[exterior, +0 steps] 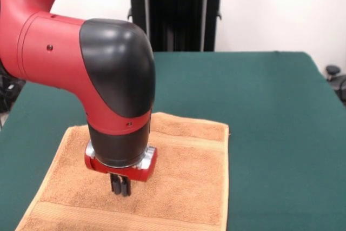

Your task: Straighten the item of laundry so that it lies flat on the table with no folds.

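**Fingers together over the towel**

While the red and black arm [81, 63] fills the left of our front view, we see its gripper [120, 185] pointing straight down, the two dark fingers [115, 184] pressed side by side with no gap between them and nothing pinched. Their tips sit just at the pile of the orange-tan hand towel [184, 182]; whether they touch it we cannot tell. We find that towel spread flat on the green table [270, 112], near its front-left part, woven bands showing.

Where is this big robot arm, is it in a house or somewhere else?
Probably a robot lab, not a house. The red and black robot arm works above an orange-tan terry towel on a large table covered in dark green felt, beside plain white walls.
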Tool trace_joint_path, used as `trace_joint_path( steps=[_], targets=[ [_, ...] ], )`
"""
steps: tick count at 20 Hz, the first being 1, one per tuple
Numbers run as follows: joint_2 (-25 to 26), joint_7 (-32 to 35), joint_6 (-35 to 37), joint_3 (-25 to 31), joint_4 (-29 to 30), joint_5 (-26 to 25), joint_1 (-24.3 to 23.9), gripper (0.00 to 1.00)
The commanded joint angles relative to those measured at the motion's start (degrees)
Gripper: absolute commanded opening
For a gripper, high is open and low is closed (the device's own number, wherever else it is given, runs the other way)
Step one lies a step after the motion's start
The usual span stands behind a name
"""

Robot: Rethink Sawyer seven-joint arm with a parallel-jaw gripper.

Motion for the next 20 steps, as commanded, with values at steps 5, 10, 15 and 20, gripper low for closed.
trace_joint_path(
  steps=[5,10,15,20],
  targets=[
    [-3.39,6.18,-6.14,6.16,11.33,2.90,0.65,0.00],
    [-2.75,6.05,-6.65,6.10,10.61,2.88,0.59,0.00],
    [-6.19,5.67,-6.87,4.77,15.55,2.46,0.10,0.00],
    [-17.06,-0.59,-10.96,4.70,32.24,0.83,-3.89,0.00]
  ],
)
